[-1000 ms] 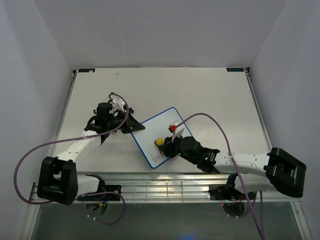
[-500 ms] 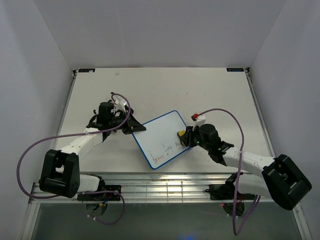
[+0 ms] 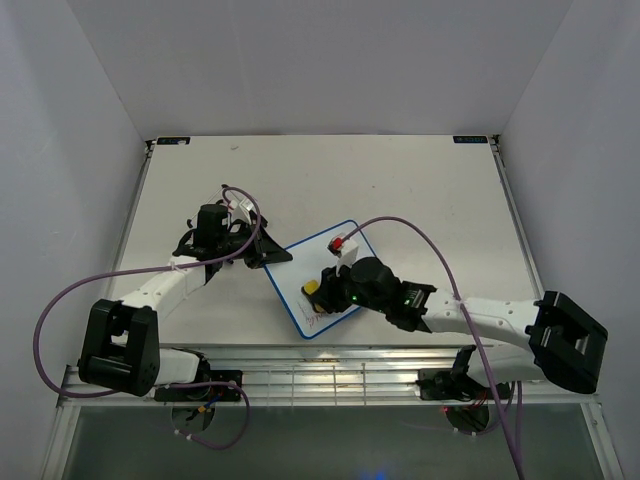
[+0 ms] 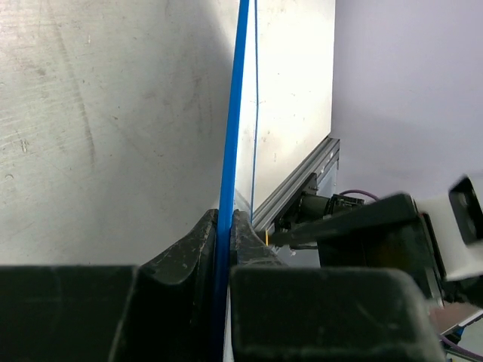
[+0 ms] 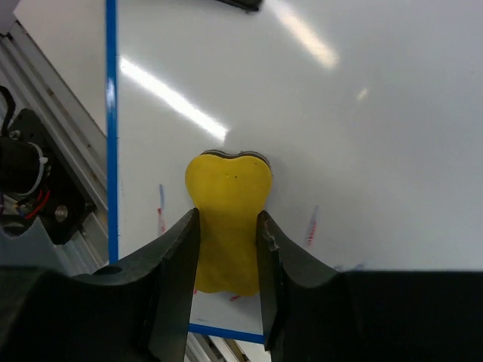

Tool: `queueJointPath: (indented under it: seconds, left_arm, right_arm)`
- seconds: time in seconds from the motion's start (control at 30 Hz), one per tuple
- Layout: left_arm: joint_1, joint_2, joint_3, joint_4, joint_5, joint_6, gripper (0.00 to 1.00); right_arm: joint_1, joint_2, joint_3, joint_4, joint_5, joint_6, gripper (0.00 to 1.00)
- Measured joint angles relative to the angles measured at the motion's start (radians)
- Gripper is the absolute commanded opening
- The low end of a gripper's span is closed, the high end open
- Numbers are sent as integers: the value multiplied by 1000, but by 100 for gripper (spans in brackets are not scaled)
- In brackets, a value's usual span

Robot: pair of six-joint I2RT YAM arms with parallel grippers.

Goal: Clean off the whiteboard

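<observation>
Top external cam: right gripper (image 3: 322, 290), clamped on the yellow eraser (image 3: 313, 289), is back over the near-left part of the whiteboard (image 3: 302, 260). Half a sec ago it was out at the board's right edge; a sec ago it was roughly where it is now. So that's one stroke out and back along the near side.

Result, as I read it: the line of writing that showed along the near edge half a sec ago is now mostly under my arm. What's visible is a short patch of red marks (image 3: 317, 318) by the near corner. Right wrist cam shows faint red ticks on either side of the eraser, so this strip isn't clean yet and prob needs more passes. The rest of the surface in view looks blank and glossy.

Left gripper (image 3: 268, 256) is pinched shut on the blue frame (image 4: 234, 113) at the board's left corner, same hold as before. The board sits about where it was.

Edges: the eraser is close to the frame on the near-left side, and the front rail (image 3: 300, 352) lies just beyond. A long stroke that way would run off the board. Room is better toward the far and right side, with open table (image 3: 430, 190) past the board. The left gripper is near but apart from the eraser, so I'd keep strokes short of that corner.
</observation>
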Motion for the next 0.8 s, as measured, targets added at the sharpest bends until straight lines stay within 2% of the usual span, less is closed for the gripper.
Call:
queueJointPath:
  seconds: [0.1,0.33,0.47,0.67,0.8]
  left_arm:
    - [0,0,0,3,4,14,0]
    - [0,0,0,0,5,25,0]
    - [1,0,0,-6,4,24,0]
    - [5,-6,0,-14,5,21,0]
    - [6,-8,-2,-12,5,19,0]
  right_arm:
    - [-64,5,-15,-14,3,10,29]
    - [-388,-18,-152,16,-26,9,29]
    - [-494,-16,-188,16,-47,1,29]
    - [-482,-25,-196,38,-104,5,29]
    - [-305,-68,-190,58,-86,30,29]
